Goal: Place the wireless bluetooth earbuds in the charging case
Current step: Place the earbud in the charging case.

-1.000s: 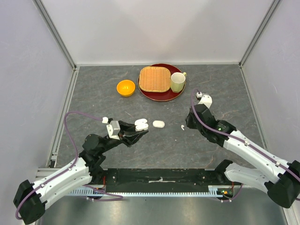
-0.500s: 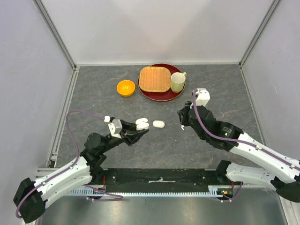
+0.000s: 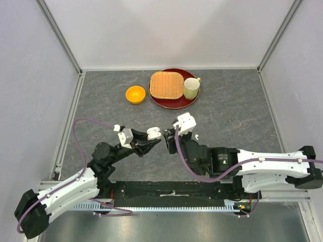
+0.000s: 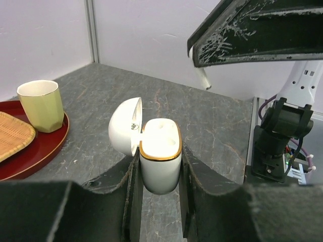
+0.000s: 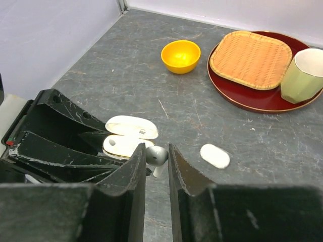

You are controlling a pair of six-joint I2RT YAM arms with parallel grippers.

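Note:
My left gripper [image 3: 151, 138] is shut on the white charging case [image 4: 160, 154]. The case has a gold rim, and its lid [image 4: 125, 132] is open to the left. In the left wrist view my left gripper [image 4: 159, 162] clamps the case's lower body. My right gripper [image 5: 157, 151] is shut on one white earbud [image 5: 158, 156], stem down, just right of the open case [image 5: 123, 145]. In the top view my right gripper [image 3: 168, 137] is close beside the case [image 3: 153, 133]. The earbud's stem [image 4: 204, 79] shows under the right finger above the case. A small white speck, perhaps another earbud [image 3: 197, 136], lies on the table.
A closed white oval piece [image 5: 215, 156] lies on the table right of my right gripper. An orange bowl [image 3: 135, 94] stands behind. A red tray [image 3: 174, 103] at the back holds a woven mat [image 3: 166, 84] and a pale green cup [image 3: 191, 88]. Walls enclose three sides.
My right arm has swung left across the table with the earbud, from the right side to just beside the open case. My left gripper has hardly moved.

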